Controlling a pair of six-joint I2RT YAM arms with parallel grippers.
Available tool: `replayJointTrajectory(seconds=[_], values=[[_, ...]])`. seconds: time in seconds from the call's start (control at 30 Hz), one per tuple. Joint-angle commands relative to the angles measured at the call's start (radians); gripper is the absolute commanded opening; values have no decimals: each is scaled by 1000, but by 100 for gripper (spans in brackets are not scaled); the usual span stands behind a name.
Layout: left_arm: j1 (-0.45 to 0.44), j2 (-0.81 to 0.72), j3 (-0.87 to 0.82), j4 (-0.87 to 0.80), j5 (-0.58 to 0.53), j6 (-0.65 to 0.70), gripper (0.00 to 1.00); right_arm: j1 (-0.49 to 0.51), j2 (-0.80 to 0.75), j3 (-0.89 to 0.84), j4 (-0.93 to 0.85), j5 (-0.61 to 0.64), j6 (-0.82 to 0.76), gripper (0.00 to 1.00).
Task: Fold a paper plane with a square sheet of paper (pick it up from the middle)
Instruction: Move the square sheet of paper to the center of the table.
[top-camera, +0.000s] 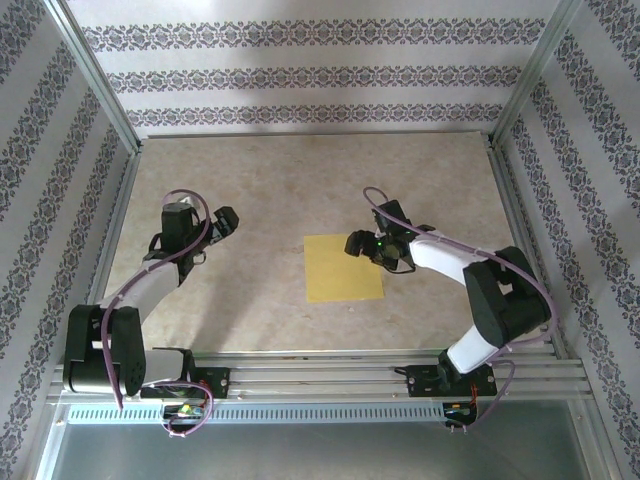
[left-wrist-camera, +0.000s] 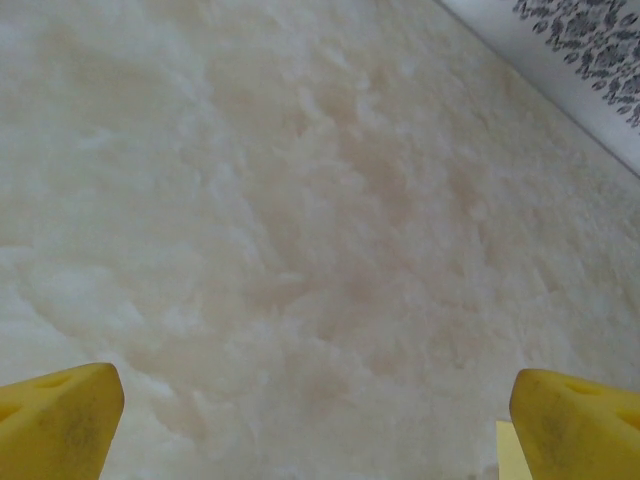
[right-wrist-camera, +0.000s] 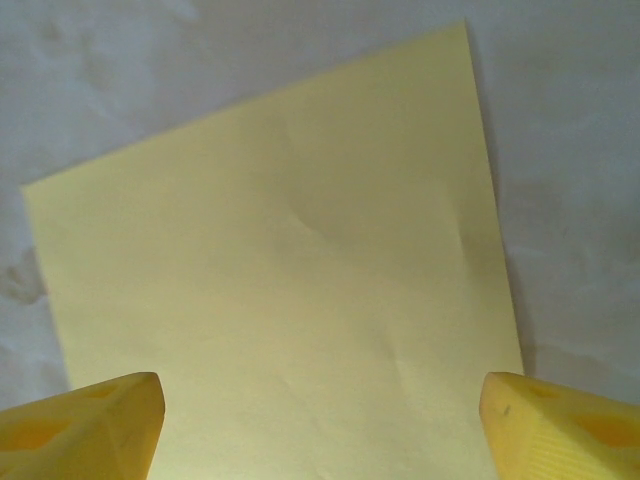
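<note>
Yellow, thin and matte, the square sheet of paper (top-camera: 343, 268) lies flat and unfolded near the middle of the mottled beige table (top-camera: 260, 190) in the top external view. The right gripper (top-camera: 352, 243) hangs over its far right part, and the left gripper (top-camera: 228, 218) is well apart over bare table. In the left wrist view, the left gripper (left-wrist-camera: 315, 430) stands wide open with nothing between its blunt yellow fingertips (left-wrist-camera: 60, 420); below is only cloudy, low-sheen table surface. In the right wrist view, the right gripper (right-wrist-camera: 320, 430) is likewise spread wide and empty above the sheet (right-wrist-camera: 290, 260), which shows crisp edges and one faint dimple near its centre. Risk assessment: the sheet offers no raised edge, so closing fingers would probably skid it across the smooth table or pucker it into stray creases. A pinch away from the middle would likely let it droop or spoil the folds.
</note>
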Motion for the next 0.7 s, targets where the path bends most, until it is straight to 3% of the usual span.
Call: replayJointTrajectory(seconds=[0.0,0.4,0.67], values=[[3,17,55,-63,61,-36,100,33,30,51,-58,12,56,82],[-24,62,101,-198,114,-76,100,181,107,47,-29,3,276,82],[-197,87,166,-364,14,-123,100,232,212,129,112,-73,417,82]])
